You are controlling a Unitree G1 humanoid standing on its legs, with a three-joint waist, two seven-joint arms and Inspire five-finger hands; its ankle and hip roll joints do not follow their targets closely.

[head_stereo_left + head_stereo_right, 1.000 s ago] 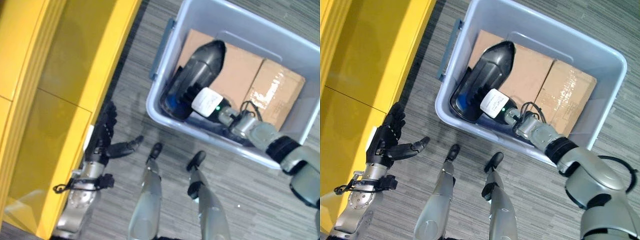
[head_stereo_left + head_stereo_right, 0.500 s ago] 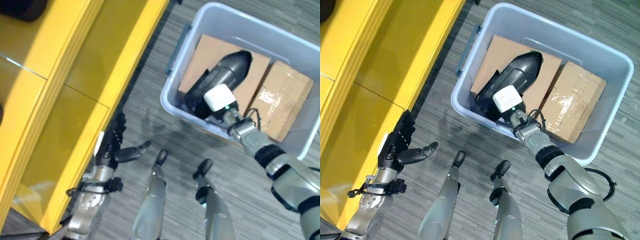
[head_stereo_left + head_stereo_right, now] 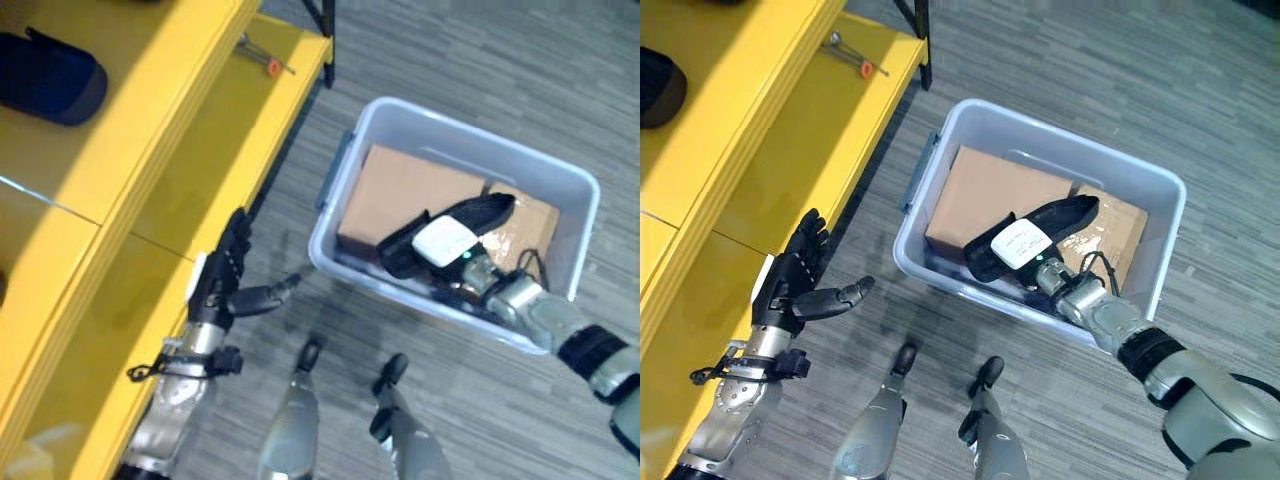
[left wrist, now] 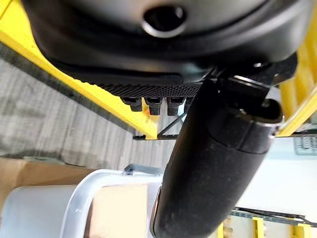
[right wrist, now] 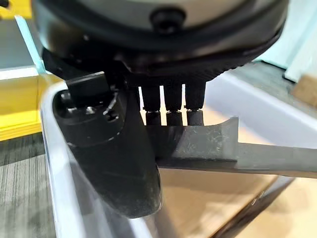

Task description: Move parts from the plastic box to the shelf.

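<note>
my right hand (image 3: 1025,245) is inside the plastic box (image 3: 940,150), fingers (image 5: 168,106) curled over the black part (image 3: 1065,213), thumb under it, gripping it above the cardboard boxes (image 3: 980,195). my left hand (image 3: 790,285) hangs open, fingers straight, over the floor just beside the yellow shelf (image 3: 790,110). a dark pouch (image 3: 50,80) and a small tool (image 3: 853,57) lie on the shelf.

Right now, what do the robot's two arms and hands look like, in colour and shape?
Both arms are silver-grey, rounded metal segments with black joint bands. The left hand is dark, with slim black fingers and a white patch on its side; a black collar rings its wrist. The right hand is dark too, with a white rectangular cover on its back.
</note>
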